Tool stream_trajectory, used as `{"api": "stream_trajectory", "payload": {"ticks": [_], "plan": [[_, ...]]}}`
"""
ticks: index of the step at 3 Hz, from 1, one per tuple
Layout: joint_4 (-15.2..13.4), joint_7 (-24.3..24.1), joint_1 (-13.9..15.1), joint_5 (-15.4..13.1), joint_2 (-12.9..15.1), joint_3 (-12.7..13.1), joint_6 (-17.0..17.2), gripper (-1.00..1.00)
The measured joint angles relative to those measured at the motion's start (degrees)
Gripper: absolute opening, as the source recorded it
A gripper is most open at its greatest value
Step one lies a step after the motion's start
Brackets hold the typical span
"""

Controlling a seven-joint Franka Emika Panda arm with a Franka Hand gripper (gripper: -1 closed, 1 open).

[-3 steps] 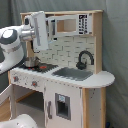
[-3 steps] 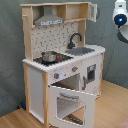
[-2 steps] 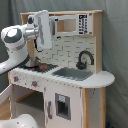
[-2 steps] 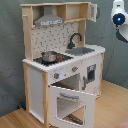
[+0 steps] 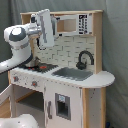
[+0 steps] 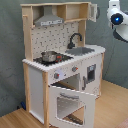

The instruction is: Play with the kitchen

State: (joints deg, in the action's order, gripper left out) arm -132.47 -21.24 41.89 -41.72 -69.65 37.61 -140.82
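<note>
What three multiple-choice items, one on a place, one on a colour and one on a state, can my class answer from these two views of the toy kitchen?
1. Where does the pot stand?
A. in the sink
B. on the stovetop
C. on the floor

2. What colour is the faucet?
A. black
B. red
C. white

3. How is the oven door?
A. shut
B. missing
C. hanging open

Key: 1 B, the pot stands on the stovetop, at the second exterior view's left of the sink. 2 A, the faucet is black against the pale backsplash. 3 C, the oven door of the kitchen hangs open on its side hinge.
</note>
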Motion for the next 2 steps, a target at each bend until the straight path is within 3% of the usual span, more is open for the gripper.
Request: {"api": "stream_trajectory", "payload": {"ticks": [1, 2], "plan": [[0.0, -0.1, 0.0, 0.0, 0.2, 0.1, -0.2, -1.00], [0.2, -0.6, 0.0, 0.0, 1.5, 0.4, -1.4, -1.00]]}}
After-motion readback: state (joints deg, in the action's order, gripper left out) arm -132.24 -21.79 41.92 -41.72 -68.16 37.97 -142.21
